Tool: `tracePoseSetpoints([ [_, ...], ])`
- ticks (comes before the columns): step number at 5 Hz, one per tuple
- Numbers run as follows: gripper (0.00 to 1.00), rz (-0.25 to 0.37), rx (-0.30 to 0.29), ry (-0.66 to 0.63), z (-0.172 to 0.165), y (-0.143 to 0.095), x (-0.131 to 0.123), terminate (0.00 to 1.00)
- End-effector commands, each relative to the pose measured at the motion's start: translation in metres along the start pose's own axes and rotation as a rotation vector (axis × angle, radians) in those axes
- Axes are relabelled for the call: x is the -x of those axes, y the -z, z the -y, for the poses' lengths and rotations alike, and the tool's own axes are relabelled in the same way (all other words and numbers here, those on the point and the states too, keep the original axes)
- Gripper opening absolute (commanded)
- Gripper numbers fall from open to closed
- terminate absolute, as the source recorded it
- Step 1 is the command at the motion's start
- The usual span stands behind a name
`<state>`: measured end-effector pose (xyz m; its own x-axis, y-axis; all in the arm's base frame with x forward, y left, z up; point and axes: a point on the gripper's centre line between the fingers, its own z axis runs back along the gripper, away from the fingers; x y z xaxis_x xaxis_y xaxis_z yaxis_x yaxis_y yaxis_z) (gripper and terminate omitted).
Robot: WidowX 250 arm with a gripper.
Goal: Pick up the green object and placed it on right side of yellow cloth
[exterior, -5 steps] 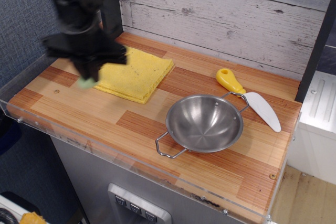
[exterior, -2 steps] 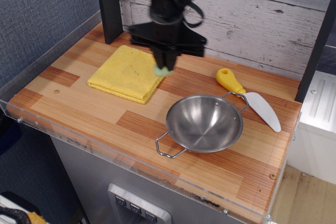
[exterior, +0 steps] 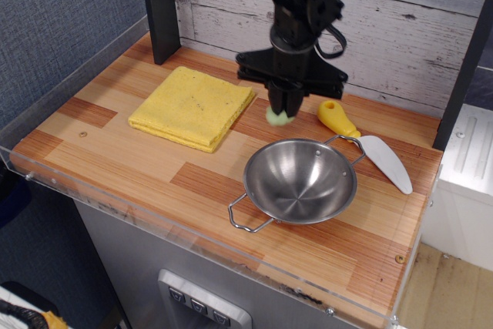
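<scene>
The green object (exterior: 279, 117) is hanging pinched at the tip of the pincer (exterior: 282, 110), which is pointing down at a slant and is closed on it, so that only the pale lower part of the lump is showing beneath the dark fingers. It is sitting in the picture to the right of the yellow cloth, between the cloth and the spatula's yellow handle, just beyond the far rim of the steel bowl; whether it is touching the wood or hanging just above it cannot be told.

The bench (exterior: 139, 167) is lying under everything, a surface of striped wooden planks with a clear plastic edge running along its near and left sides, and a whitewashed plank wall (exterior: 385, 28) is standing behind it. The black robot arm (exterior: 300, 13) is coming down from the top of the picture in front of that wall. The yellow cloth (exterior: 192, 107) is lying flat and folded on the left part of the bench, well apart from the bowl. The steel bowl (exterior: 299, 180) is sitting empty toward the near right, with one wire handle pointing near-left and the other far-right. The spatula (exterior: 366, 146) is lying to the right of the pincer, its yellow handle toward the far side and its white blade toward the right, just beside the bowl's far-right handle.
</scene>
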<state>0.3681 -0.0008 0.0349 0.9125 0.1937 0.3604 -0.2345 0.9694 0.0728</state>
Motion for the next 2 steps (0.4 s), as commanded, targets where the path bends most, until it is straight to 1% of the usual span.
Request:
tracePoseSetpoints([
  [1,1.0,-0.006,0.007,0.005,0.0137,0.0041,-0.0077,0.0],
  [2,1.0,-0.001,0.001,-0.017,0.0118,0.0042,-0.0078,0.0],
])
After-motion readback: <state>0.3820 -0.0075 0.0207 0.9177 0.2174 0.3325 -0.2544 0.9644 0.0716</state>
